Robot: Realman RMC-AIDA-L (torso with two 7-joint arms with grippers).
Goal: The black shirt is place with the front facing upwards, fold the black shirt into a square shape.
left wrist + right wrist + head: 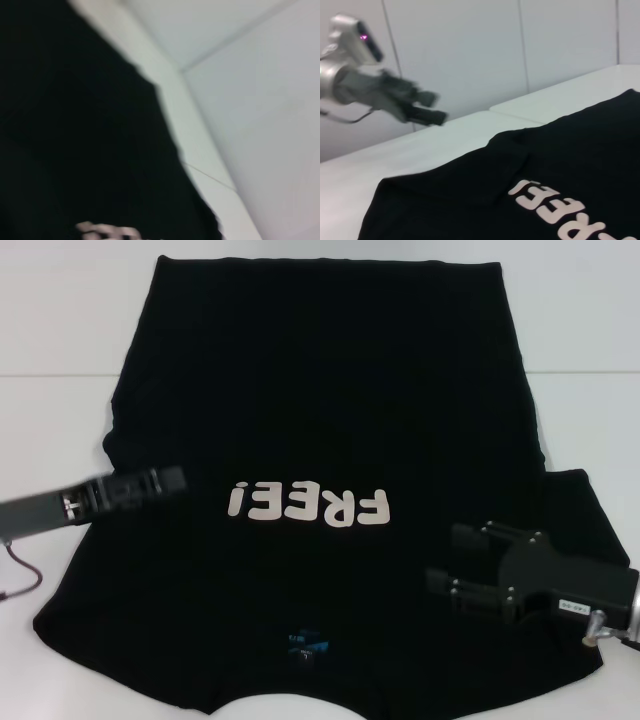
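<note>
The black shirt [320, 390] lies front up on the white table [60, 340], collar and blue neck tag [305, 645] toward me, with the "FREE!" lettering [310, 505] upside down. Its left sleeve [112, 435] is folded in over the body; the right sleeve [580, 500] lies spread out. My left gripper [178, 480] hovers over the shirt's left side, empty, and in the right wrist view [437, 109] its fingers look apart. My right gripper [452, 558] is open and empty above the shirt's right side. The shirt also fills about half of the left wrist view [75, 125] and shows in the right wrist view [570, 150].
White table surface surrounds the shirt, with a seam line [60, 373] across it. A white wall [470, 50] stands behind the table. A red cable [22, 575] hangs by my left arm.
</note>
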